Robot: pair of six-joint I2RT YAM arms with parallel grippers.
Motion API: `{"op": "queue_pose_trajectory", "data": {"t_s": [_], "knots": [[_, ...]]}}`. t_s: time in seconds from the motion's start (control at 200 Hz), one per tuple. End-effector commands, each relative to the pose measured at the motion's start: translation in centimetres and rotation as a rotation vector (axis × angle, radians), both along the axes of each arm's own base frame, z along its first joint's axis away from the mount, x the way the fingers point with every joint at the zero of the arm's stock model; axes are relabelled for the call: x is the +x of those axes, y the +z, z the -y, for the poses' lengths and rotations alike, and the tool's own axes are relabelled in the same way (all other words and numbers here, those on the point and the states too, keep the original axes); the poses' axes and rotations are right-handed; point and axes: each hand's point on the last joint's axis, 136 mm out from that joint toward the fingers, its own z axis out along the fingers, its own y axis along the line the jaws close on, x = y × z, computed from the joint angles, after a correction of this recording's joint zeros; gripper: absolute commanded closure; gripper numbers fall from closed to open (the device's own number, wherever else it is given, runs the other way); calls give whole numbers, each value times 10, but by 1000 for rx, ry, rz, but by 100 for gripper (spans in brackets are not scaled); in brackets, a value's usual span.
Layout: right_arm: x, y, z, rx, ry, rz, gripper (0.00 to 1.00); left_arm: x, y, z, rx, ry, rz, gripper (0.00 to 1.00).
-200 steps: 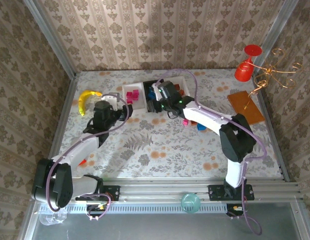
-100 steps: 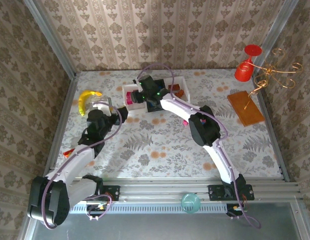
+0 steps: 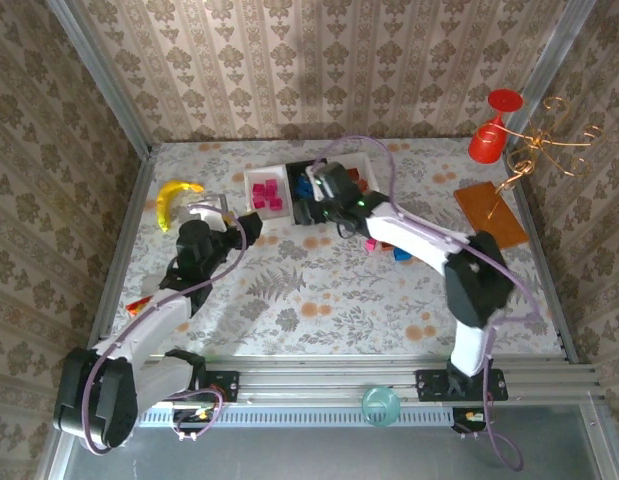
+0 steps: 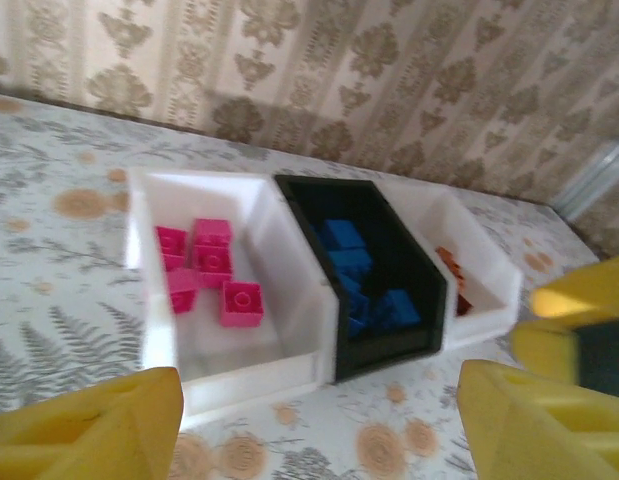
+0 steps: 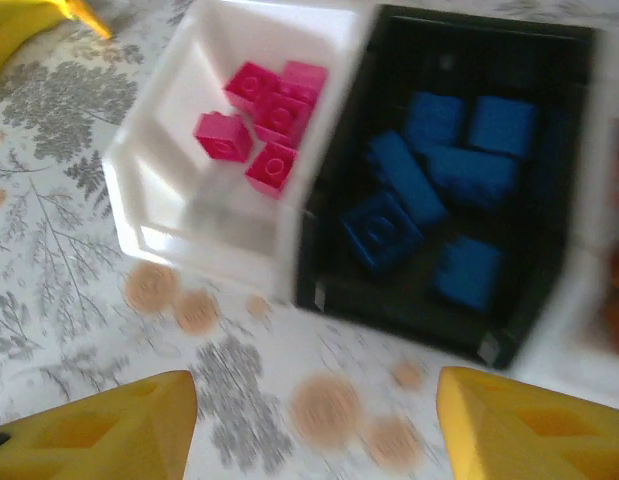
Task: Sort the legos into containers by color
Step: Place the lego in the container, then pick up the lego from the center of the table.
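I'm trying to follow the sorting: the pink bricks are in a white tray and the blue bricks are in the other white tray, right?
Not quite. The blue bricks lie in the black tray, as the right wrist view shows. The pink bricks are indeed in a white tray.

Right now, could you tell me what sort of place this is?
Probably a lab robot cell dressed as a home: wallpapered panels, an aluminium rail, a floral tabletop.
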Motion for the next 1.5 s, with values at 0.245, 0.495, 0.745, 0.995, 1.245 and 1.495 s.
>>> {"op": "queue_pose_trajectory", "data": {"t_s": [0.245, 0.495, 0.745, 0.995, 1.245, 1.495], "knots": [[-62, -81, 125, -191, -288, -186, 30, -34, -7, 111, -45, -390, 33, 27], [-46, -117, 124, -176, -355, -229, 33, -37, -21, 124, -24, -406, -19, 27], [-24, -139, 122, -159, -389, -232, 39, -38, -21, 119, 13, -385, -23, 27], [-3, -144, 128, -157, -433, -205, 48, -37, -24, 119, 21, -384, -30, 27], [2, -135, 104, -81, -344, -204, 71, -38, -32, 106, 40, -330, -43, 26], [-4, -73, 7, 156, -83, -136, 75, -35, -58, 32, 66, -119, -81, 25]]}}
